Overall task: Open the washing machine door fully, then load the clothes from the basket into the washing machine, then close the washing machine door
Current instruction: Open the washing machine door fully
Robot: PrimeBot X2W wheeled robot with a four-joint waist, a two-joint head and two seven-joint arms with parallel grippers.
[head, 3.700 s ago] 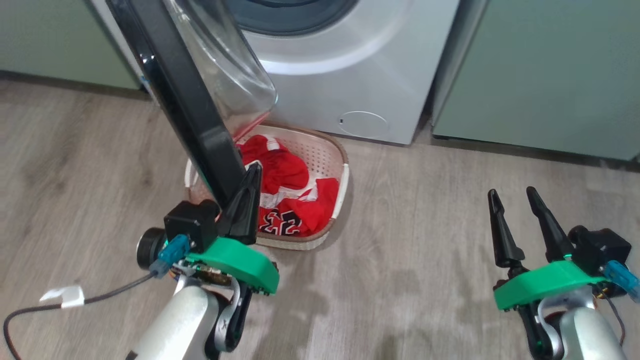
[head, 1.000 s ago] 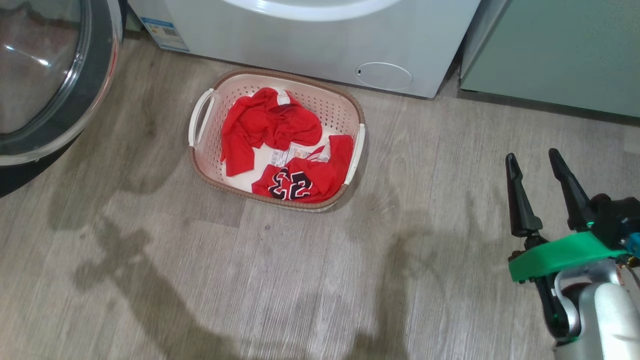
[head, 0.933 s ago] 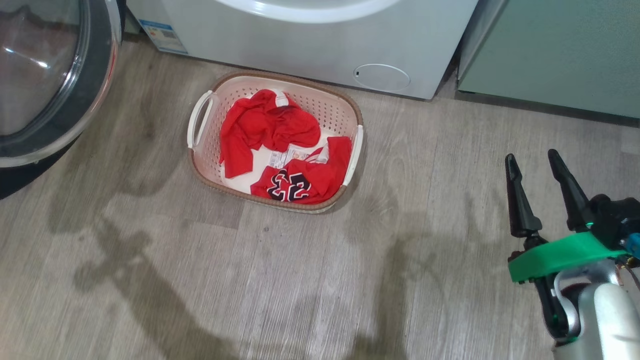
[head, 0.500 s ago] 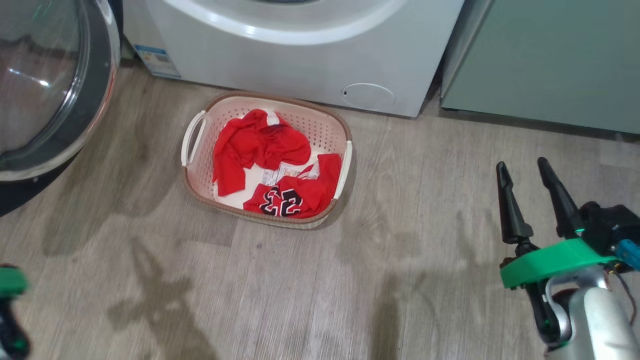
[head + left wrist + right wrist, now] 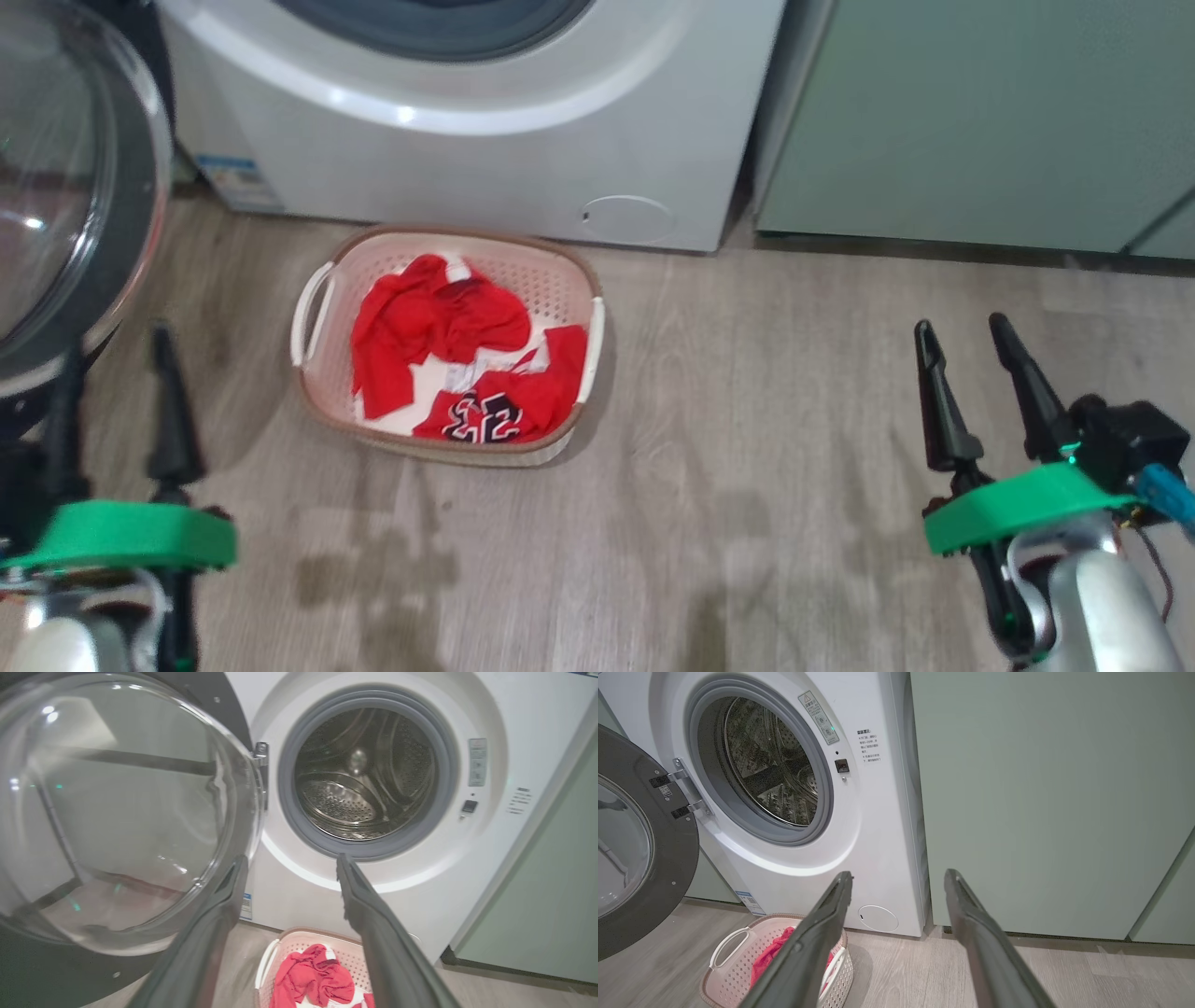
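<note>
Noted on the right gripper [image 5: 962, 324]: two long tapered black fingers, a bright green plastic collar [image 5: 1022, 504], a black boxy housing [image 5: 1125, 437], a blue connector [image 5: 1162, 485], a silver-white forearm [image 5: 1106, 611]. The left gripper [image 5: 112, 345] is of like build, blurred.

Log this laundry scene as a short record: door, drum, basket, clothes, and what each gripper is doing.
door: large round black-rimmed glass door, swung wide open
machine: white front-loading washing machine; steel drum with no clothes seen in it
basket: cream perforated plastic basket, on the grey wood-look floor in front of the machine
clothes: red fabric garments, lying in the basket
left gripper: fingers open, empty
right gripper: fingers open, empty
</note>
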